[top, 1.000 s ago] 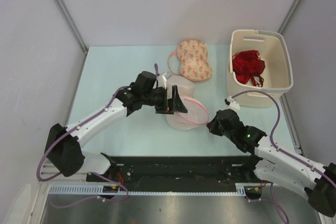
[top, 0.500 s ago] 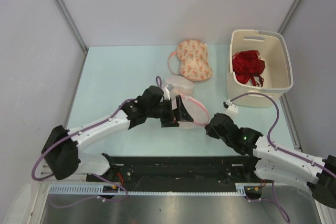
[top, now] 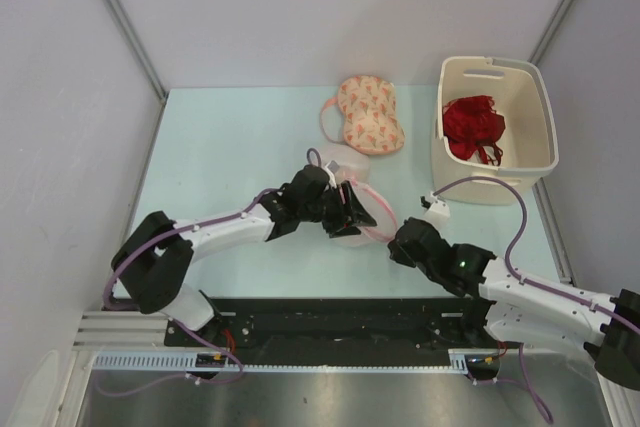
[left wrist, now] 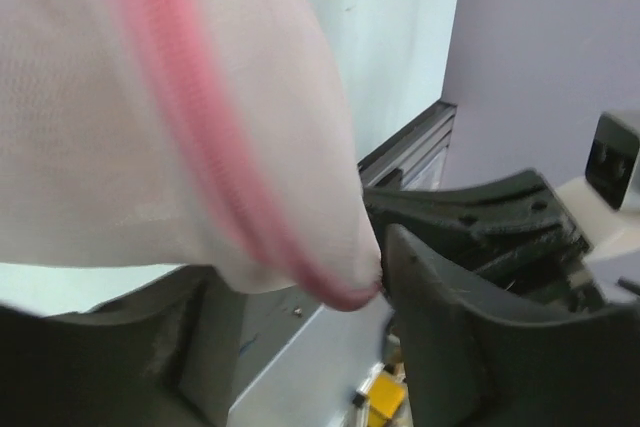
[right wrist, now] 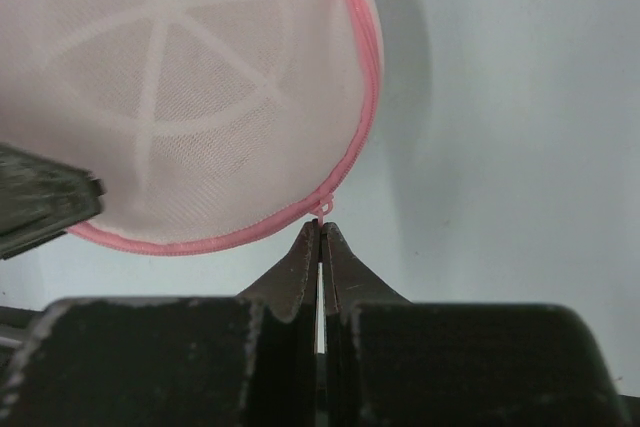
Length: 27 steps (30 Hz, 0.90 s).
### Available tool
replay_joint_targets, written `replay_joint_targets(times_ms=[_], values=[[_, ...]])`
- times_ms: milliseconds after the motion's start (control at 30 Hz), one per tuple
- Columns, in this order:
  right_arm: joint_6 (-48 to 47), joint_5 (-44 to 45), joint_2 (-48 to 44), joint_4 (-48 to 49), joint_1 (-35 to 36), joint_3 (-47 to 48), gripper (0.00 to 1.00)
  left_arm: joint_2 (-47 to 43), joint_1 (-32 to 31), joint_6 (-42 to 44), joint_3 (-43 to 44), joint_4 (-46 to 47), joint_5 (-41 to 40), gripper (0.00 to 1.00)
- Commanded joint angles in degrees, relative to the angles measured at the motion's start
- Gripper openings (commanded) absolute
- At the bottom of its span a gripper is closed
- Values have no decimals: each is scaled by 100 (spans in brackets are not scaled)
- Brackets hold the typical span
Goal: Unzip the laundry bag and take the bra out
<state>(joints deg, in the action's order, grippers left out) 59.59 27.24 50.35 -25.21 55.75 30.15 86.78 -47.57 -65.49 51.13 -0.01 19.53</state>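
The laundry bag (top: 372,219) is a white mesh dome with pink zipper trim, near the table's middle. My left gripper (top: 352,213) is closing on its left side. In the left wrist view the bag (left wrist: 150,127) fills the space between the fingers (left wrist: 450,347). My right gripper (top: 393,243) is at the bag's near right rim. In the right wrist view the bag (right wrist: 180,87) is straight ahead, and the right gripper (right wrist: 321,225) is shut on the small pink zipper pull (right wrist: 322,209). The peach-beige bra is hidden; I cannot make it out through the mesh.
A pink bra with red motifs (top: 368,115) lies at the back. A cream bin (top: 545,117) at the right holds a red lacy bra (top: 472,127). A pale rounded mesh piece (top: 338,159) lies just behind the left gripper. The table's near edge rail is close.
My left gripper has moved right and toward the near edge and is now closing on the bag. The right gripper has shifted slightly left, staying at the bag's rim.
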Motion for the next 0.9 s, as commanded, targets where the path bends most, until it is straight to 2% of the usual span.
replay_joint_targets(times_ms=[0,33,67,133,300,333,500,567,700,833,867], values=[[158,351,2,-150,156,210,0,199,-33,-121,151,317,-90,51],[167,378,-25,-203,156,210,0,190,-33,-113,134,326,-90,42],[184,404,-51,-256,165,210,0,164,-33,-113,108,326,-64,19],[150,527,-156,-423,156,210,0,102,-24,-34,90,231,16,0],[-780,256,-604,-363,-432,79,0,5,186,457,54,45,594,0],[-1026,90,-788,-266,-842,-52,0,40,317,546,89,-103,961,0],[-2344,-1386,-1194,830,-2031,-545,0,32,529,871,-16,238,1755,1],[-2496,-1756,-1133,1192,-2426,-799,0,-3,565,959,10,308,1922,0],[-2584,-1986,-738,1650,-2718,-871,0,-100,617,1126,151,117,2020,0],[-2593,-2074,-938,1494,-2674,-774,0,-170,618,1267,300,-209,1888,0],[-2584,-1970,-1035,1362,-2666,-730,5,-170,618,1363,370,-306,1810,0]])
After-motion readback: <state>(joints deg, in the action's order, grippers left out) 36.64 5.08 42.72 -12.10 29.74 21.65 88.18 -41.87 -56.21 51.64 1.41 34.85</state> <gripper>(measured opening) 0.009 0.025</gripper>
